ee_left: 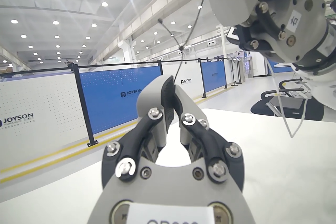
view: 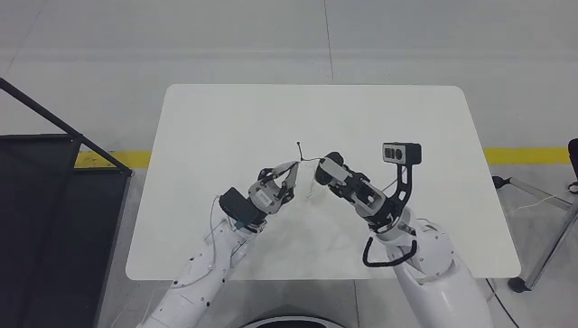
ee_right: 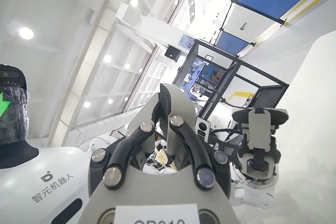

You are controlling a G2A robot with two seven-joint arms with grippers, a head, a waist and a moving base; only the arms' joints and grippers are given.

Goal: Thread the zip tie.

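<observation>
Nearest us, our left gripper (ee_left: 170, 84) has its fingers pinched shut on the lower end of the thin black zip tie (ee_left: 181, 47). The tie rises to a crossing, then bends toward one o'clock over the right gripper (ee_right: 164, 97), whose fingers are closed on it. A white sticker (ee_left: 293, 20) bearing one character sits on that wrist. From above, the right gripper lies at three o'clock of the left, both held over the middle of the white table (view: 406, 129). Beyond we see grey floor, a yellow line (view: 528, 155), and blue and white logo-printed panels (ee_left: 110, 101) under ceiling lights.
</observation>
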